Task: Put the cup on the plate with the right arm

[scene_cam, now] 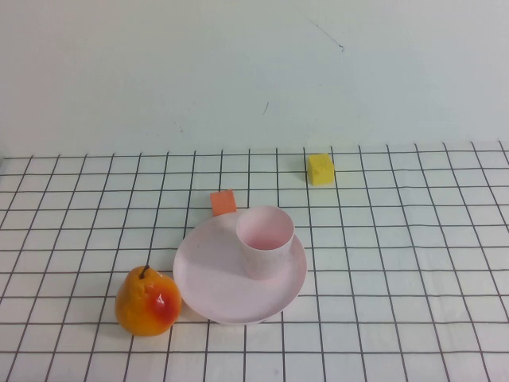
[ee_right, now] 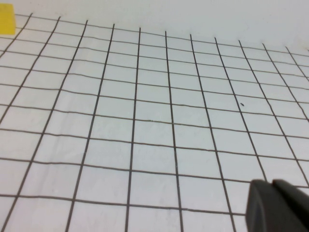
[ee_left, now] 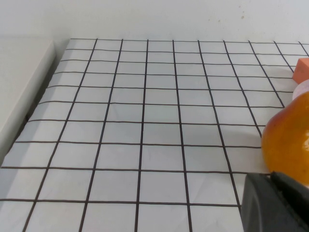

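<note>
Neither arm reaches into the high view: the right gripper (ee_right: 277, 207) shows only as a dark corner in its own wrist camera, over bare grid cloth with the yellow block (ee_right: 7, 18) far off, and I cannot tell how its jaws stand. The same goes for the left gripper (ee_left: 275, 203), parked beside the pear (scene_cam: 147, 303). The cup (scene_cam: 266, 241) stands upright on the plate (scene_cam: 208, 274), towards its far right rim, so the placing looks done, with the cup well to the left of wherever the right arm sits.

An orange-red pear (scene_cam: 147, 302), an orange block (scene_cam: 223, 202) and a yellow block (scene_cam: 320, 169) sit well apart.
</note>
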Available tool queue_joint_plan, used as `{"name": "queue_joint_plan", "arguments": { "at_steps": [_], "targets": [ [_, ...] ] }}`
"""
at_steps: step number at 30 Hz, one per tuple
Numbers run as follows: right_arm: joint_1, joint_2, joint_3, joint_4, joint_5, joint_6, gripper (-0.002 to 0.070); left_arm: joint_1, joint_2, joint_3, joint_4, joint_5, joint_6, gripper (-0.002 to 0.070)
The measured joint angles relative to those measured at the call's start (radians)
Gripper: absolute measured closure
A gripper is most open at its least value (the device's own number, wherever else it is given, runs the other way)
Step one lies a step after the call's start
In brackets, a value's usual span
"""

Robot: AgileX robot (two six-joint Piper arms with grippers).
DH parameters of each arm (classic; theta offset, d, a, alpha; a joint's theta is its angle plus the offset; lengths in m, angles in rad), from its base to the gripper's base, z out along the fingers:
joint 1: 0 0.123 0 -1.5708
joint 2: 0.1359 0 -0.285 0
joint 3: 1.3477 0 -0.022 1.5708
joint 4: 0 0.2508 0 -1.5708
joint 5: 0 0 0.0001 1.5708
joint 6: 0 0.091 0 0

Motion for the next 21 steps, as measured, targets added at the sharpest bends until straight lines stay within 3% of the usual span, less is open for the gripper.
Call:
{"name": "queue_joint_plan", "arguments": {
  "at_steps": [21],
  "targets": [
    [-0.023,0.0,0.0,0.001,0.0,0.008,0.0678,0.0,0.0,0.0,0.0,0.0,0.0,0.0678]
  ]
}}
